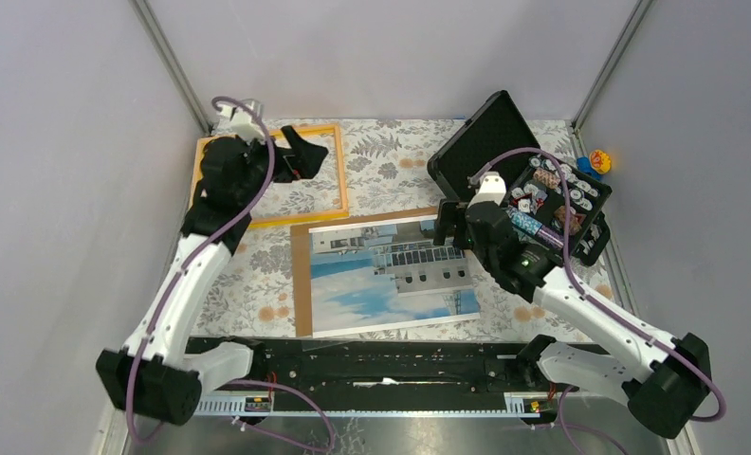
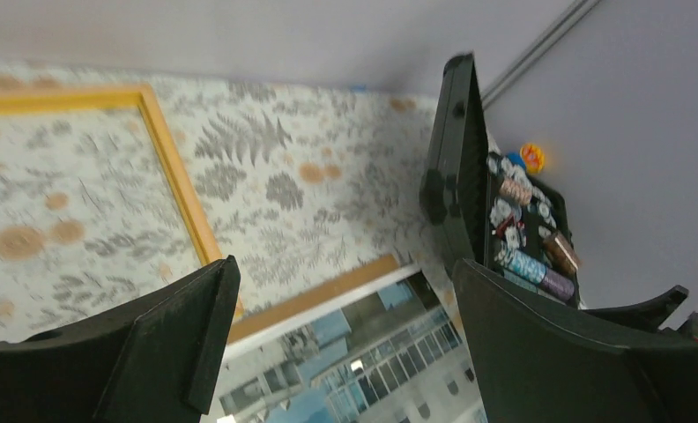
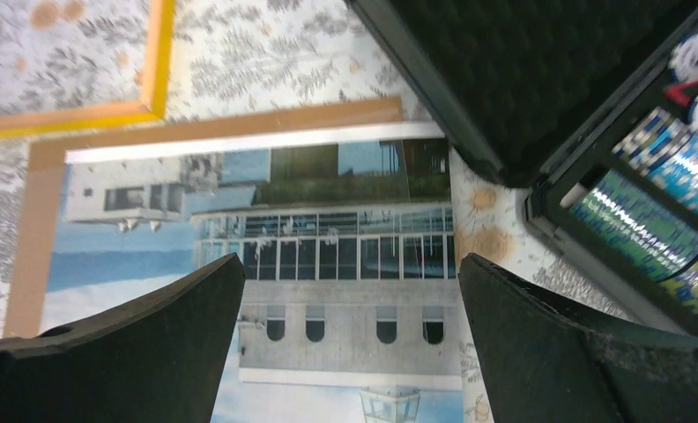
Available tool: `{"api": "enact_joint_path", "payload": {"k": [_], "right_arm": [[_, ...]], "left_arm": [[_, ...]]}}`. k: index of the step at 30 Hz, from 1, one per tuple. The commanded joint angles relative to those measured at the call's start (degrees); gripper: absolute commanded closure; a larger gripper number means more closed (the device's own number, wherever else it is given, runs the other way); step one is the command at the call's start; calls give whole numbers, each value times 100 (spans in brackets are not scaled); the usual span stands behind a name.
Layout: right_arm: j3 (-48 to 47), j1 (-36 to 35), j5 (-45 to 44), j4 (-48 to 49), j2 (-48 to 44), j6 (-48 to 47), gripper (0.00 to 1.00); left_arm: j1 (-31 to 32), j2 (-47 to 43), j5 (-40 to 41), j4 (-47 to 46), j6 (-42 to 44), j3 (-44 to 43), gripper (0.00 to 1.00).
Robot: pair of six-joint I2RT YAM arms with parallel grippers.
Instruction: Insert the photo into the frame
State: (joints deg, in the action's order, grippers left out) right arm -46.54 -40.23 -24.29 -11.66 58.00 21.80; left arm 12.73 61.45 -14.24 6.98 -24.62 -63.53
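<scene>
the task is sitting at its very start, as far as the views are showing. the photo is lying flat, picture side up, on a brown backing board near the middle of the flowered cloth, and nothing is gripping it. the frame is lying flat at the far left of the cloth, with its near rail running just beside the board's far edge. whether the two are touching is hard to tell. only cloth is showing inside the frame, so it is holding nothing.

the left gripper is hanging over the frame's opening with its fingers spread wide and pinching nothing. its own camera is looking between them at cloth, a corner of the frame and the far edge of the photo. the right gripper is hovering above the photo's far right corner, close to the open black case, and its fingers are also spread wide with nothing between them.

so nothing is looking done yet. judging from this layout, every step is waiting: getting hold of the photo, which is lying thin and flat and probably giving little edge to grab, bringing it over to the frame, and settling it squarely inside the four rails. the right arm is appearing better placed to start on the photo, while the left is appearing placed to steady or receive at the frame. the case and its contents are playing no part in this.
</scene>
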Motion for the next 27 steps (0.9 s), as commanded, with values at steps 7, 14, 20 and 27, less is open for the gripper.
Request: {"api": "enact_joint_path", "payload": {"k": [7,14,20,27], "right_arm": [[598,34,556,-91,448,650,0],[1197,1142,2349,187,466,1043,0],[1539,1901,3945,656,725,1148,3],[1360,1927,4759,456,1358,693,6]], "left_arm": [[507,1816,-979,1305,-573,-1038,1],[1504,2304,-174,1474,-828,45,1],[2470,2183,953,1470,-1237,788,1],[2873,1428,2172,1452,-2027,1700,1]]}}
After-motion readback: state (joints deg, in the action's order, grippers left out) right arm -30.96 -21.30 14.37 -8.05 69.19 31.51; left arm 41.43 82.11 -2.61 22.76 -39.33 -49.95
